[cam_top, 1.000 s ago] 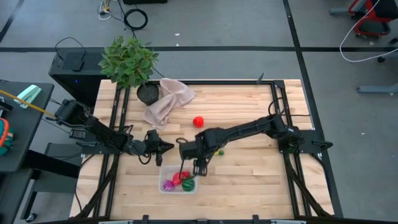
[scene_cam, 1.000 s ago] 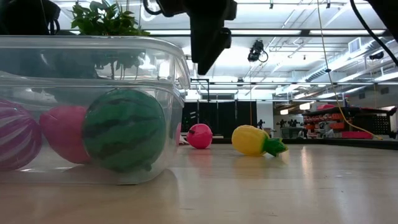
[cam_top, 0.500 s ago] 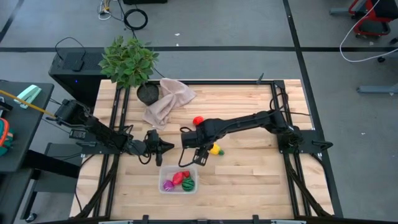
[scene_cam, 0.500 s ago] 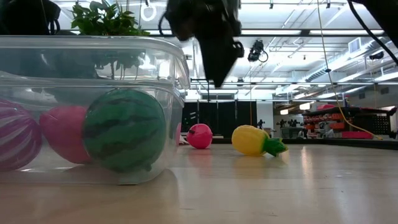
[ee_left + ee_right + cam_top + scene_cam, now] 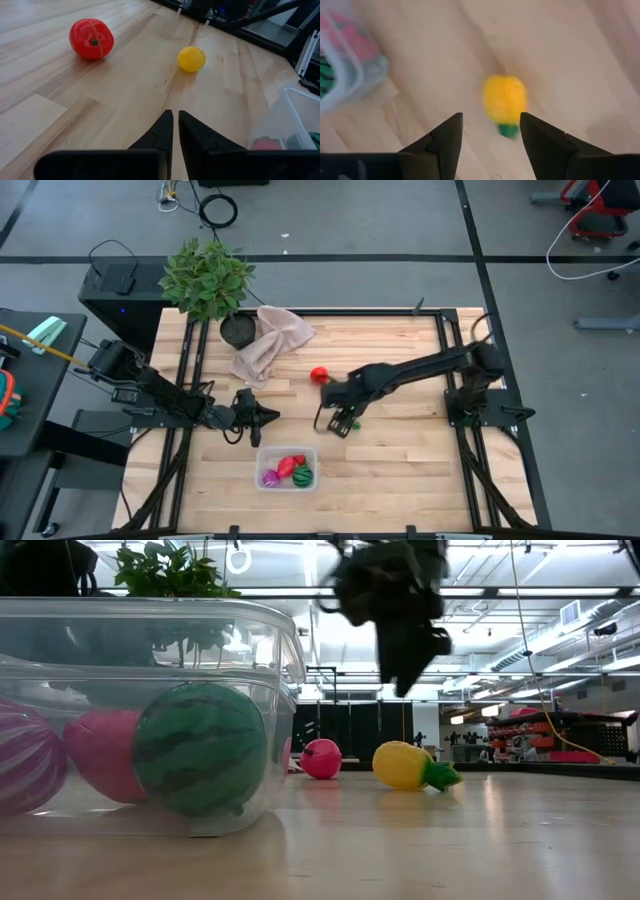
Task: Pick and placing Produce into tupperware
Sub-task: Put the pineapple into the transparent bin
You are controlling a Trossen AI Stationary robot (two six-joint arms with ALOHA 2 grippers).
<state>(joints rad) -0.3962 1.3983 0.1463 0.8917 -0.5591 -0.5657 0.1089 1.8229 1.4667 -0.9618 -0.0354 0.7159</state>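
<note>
The clear tupperware tub (image 5: 287, 470) sits near the table's near edge, holding a purple striped fruit (image 5: 25, 760), a red one (image 5: 105, 755) and a green striped ball (image 5: 200, 748). A red tomato (image 5: 319, 375) and a yellow pineapple (image 5: 504, 102) lie on the bare wood beyond it. My right gripper (image 5: 490, 135) hangs open above the pineapple (image 5: 405, 765), fingers pointing down, touching nothing; in the high view it (image 5: 338, 423) covers the fruit. My left gripper (image 5: 265, 415) waits shut, low over the table, left of the tub.
A leafy potted plant (image 5: 208, 280) and a crumpled beige cloth (image 5: 268, 340) stand at the far left corner. Metal frame rails run along both table sides. Open wood lies right of the tub (image 5: 285, 120) and the pineapple (image 5: 191, 59).
My right gripper has swung from above the tub toward the table's far edge and right, ending over the yellow pineapple. The tub, its contents and the loose fruits have stayed put.
</note>
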